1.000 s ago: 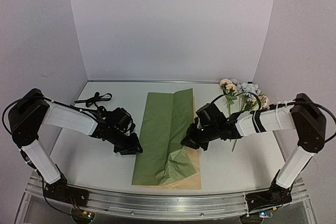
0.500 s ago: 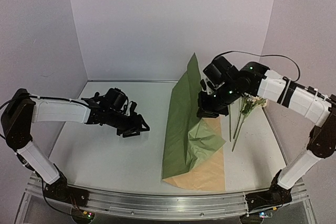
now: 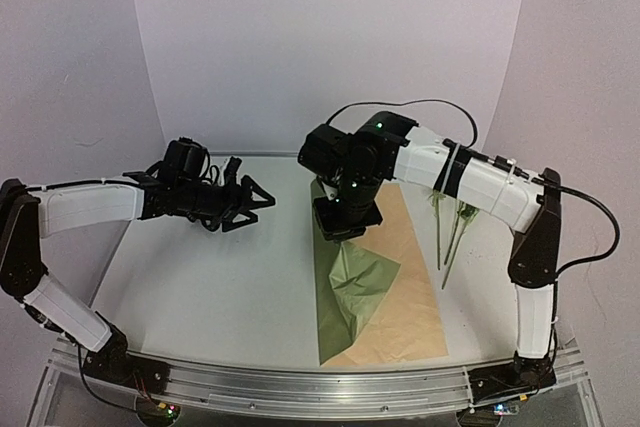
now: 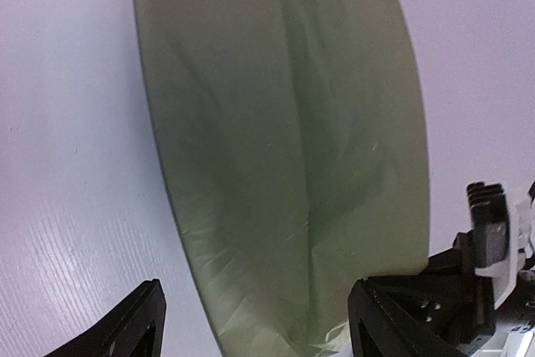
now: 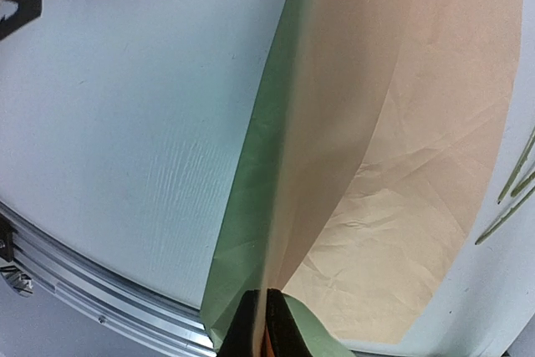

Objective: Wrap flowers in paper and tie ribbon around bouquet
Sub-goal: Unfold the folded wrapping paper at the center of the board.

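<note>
The paper (image 3: 375, 277) is lying right of centre on the worktop (image 3: 200, 287), its tan reverse facing up and spreading flat down to the near edge, while its left part is being lifted so that the olive face is rising in a creased, crumpled fold towards the middle of the worktop. The right gripper (image 3: 345, 225) is pinching the top of that raised fold, and in the right wrist view its fingers (image 5: 251, 328) are pressing tight together on the sheet's edge with green on one side and tan on the other. The flowers (image 3: 447, 237) are lying just beside the paper's right edge, towards the far right corner, only thin green stems showing, the heads being hidden behind the arm. The worktop is showing white and matte, with an aluminium rail (image 3: 320, 387) running along its near edge and plain pale walls (image 3: 320, 47) closing it in on three sides. The right arm is rising from the near right corner, bending at a high elbow and stretching left over the stems, its wrist turning down. The left arm is reaching out low over the far left of the worktop, the left gripper (image 3: 262, 199) pointing at the paper, jaws spreading wide and holding nothing
</note>
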Controlling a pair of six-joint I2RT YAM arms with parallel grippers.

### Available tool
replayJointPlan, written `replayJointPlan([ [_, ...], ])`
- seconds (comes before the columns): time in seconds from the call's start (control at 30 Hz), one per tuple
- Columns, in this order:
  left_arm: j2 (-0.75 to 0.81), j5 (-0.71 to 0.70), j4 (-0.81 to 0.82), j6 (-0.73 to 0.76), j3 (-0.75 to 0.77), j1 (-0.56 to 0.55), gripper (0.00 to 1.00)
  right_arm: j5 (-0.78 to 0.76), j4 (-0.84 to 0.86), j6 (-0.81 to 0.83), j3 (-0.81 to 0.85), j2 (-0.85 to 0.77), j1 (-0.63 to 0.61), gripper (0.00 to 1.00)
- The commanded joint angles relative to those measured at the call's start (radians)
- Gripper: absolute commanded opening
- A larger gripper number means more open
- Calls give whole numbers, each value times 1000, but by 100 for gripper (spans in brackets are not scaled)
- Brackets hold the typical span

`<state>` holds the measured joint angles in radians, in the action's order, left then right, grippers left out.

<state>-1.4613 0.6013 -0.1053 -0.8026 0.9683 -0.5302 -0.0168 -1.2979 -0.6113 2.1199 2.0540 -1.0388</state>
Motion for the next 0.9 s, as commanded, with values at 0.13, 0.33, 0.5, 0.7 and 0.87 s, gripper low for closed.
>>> replayJointPlan([
  [0.13,-59,58,93,-58,188,7,82,-114,-36,104,81,12,-78,0],
  [0.33,-131,22,51,-40,315,7,82,-141,-24,137,82,21,-98,0],
  [0.5,-203,-29,-25,-17,396,5,81,-152,-24,143,89,30,-105,0],
  [0.7,-242,-97,-120,1,446,2,71,-171,-24,142,66,26,-107,0],
  [0.87,-260,-112,-172,8,463,3,46,-181,-25,152,66,26,-113,0],
])
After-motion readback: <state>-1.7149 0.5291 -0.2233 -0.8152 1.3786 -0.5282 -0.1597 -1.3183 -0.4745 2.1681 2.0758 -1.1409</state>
